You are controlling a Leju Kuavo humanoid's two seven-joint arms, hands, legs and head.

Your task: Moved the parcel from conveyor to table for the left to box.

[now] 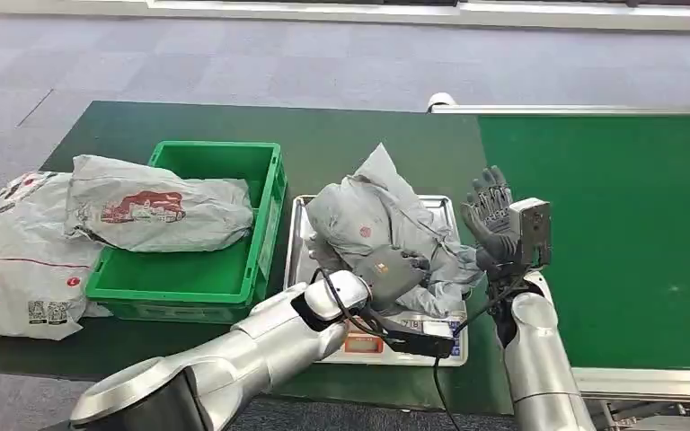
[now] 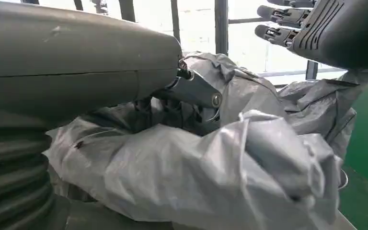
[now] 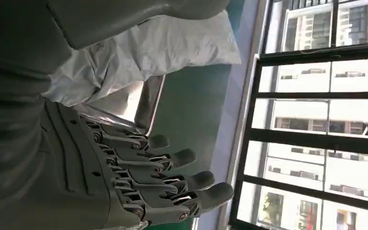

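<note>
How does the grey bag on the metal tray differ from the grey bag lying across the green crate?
The bag on the tray is crumpled and bunched up, with the left hand gripping it; the bag on the crate lies flatter and nothing touches it. The tray bag shows a small red mark, the crate bag a larger red print. Both are grey plastic parcel bags.

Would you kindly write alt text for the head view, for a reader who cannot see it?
The robot's left hand grips a crumpled grey parcel lying on a metal tray, while its right hand is raised open beside it. A green crate to the left holds another grey parcel.
</note>
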